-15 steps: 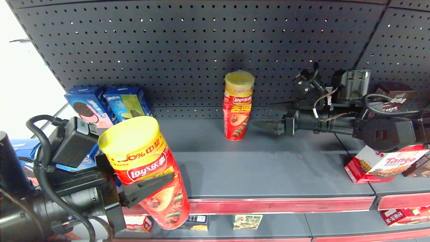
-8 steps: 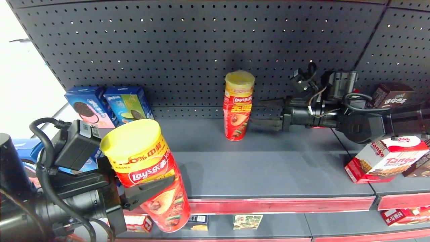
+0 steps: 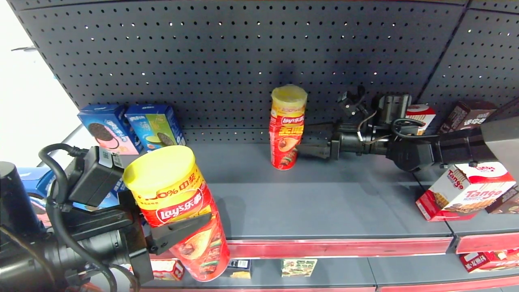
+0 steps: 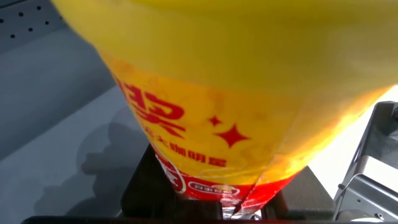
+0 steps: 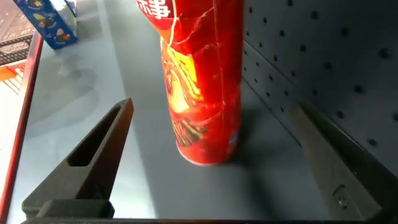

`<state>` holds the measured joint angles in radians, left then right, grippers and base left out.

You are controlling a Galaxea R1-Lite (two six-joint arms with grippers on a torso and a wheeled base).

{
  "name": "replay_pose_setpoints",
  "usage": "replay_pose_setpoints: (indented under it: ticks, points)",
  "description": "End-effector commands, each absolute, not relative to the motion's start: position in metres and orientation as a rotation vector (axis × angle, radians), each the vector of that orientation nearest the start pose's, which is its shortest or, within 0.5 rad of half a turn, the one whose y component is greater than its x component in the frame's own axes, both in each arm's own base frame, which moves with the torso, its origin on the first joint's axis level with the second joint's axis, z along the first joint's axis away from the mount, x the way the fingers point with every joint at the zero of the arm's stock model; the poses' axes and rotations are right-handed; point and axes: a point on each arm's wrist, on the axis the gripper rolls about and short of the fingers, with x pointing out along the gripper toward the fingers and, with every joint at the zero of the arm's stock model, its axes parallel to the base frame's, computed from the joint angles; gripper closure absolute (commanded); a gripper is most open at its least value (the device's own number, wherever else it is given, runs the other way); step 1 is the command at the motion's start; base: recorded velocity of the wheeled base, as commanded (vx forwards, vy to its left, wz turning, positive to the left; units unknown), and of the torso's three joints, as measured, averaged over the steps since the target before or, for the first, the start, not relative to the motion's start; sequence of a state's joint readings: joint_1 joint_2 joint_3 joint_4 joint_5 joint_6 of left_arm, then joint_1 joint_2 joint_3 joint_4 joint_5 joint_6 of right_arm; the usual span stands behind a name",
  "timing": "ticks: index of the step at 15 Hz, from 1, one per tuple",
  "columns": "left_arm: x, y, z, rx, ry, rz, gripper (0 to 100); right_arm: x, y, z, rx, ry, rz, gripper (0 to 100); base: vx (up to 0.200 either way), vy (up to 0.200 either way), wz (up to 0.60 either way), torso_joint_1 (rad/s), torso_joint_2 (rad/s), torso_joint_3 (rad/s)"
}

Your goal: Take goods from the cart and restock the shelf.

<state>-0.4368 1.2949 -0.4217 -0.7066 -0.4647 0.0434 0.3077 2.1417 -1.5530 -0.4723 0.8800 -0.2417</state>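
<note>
My left gripper (image 3: 184,227) is shut on a red chip can with a yellow lid (image 3: 178,207), held tilted in front of the shelf's left front edge. The left wrist view has that can (image 4: 217,93) close up. A second, matching can (image 3: 287,125) stands upright at the back middle of the grey shelf (image 3: 324,202). My right gripper (image 3: 310,140) is open just right of this can, level with its lower half. In the right wrist view the standing can (image 5: 202,93) lies between the two spread fingers (image 5: 93,162), apart from both.
Two blue cookie boxes (image 3: 129,125) lean on the pegboard at the back left. Wafer boxes (image 3: 466,190) lie at the right, with a brown box (image 3: 468,113) behind them. The shelf's red front strip (image 3: 324,245) runs below, with a lower shelf of small boxes under it.
My right arm has moved left and toward the pegboard, bringing its open gripper up to the standing can. The left gripper with its can has hardly moved.
</note>
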Motion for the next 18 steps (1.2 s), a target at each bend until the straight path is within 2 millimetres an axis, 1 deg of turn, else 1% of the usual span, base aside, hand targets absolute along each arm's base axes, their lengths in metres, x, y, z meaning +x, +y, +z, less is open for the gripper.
replay_pose_setpoints:
  ticks: [1, 3, 4, 8, 10, 12, 16, 18]
  points:
    - [0.166, -0.089, 0.186, 0.037, 0.157, -0.903, 100, 0.425, 0.159, 0.197, -0.174, -0.016, 1.206, 0, 0.000, 0.000, 0.00, 0.000, 0.00, 0.000]
    - [0.167, -0.089, 0.185, 0.039, 0.161, -0.900, 100, 0.426, 0.167, 0.195, -0.173, -0.019, 1.223, 0, 0.000, 0.000, 0.00, 0.000, 0.00, 0.000]
    - [0.168, -0.089, 0.185, 0.037, 0.163, -0.900, 100, 0.430, 0.172, 0.191, -0.174, -0.021, 1.231, 0, 0.000, 0.000, 0.00, 0.000, 0.00, 0.000]
    - [0.167, -0.088, 0.184, 0.038, 0.164, -0.897, 100, 0.440, 0.184, 0.187, -0.176, -0.041, 1.242, 0, 0.000, 0.000, 0.00, 0.000, 0.00, 0.000]
    - [0.167, -0.088, 0.184, 0.038, 0.166, -0.897, 100, 0.442, 0.192, 0.185, -0.168, -0.040, 1.250, 0, 0.000, 0.000, 0.00, 0.000, 0.00, 0.000]
    - [0.167, -0.088, 0.184, 0.037, 0.168, -0.896, 100, 0.444, 0.196, 0.180, -0.164, -0.036, 1.254, 0, 0.000, 0.000, 0.00, 0.000, 0.00, 0.000]
    - [0.167, -0.087, 0.182, 0.037, 0.174, -0.894, 100, 0.451, 0.202, 0.178, -0.149, -0.050, 1.260, 0, 0.000, 0.000, 0.00, 0.000, 0.00, 0.000]
    - [0.167, -0.088, 0.182, 0.038, 0.175, -0.894, 100, 0.450, 0.206, 0.179, -0.135, -0.052, 1.257, 0, 0.000, 0.000, 0.00, 0.000, 0.00, 0.000]
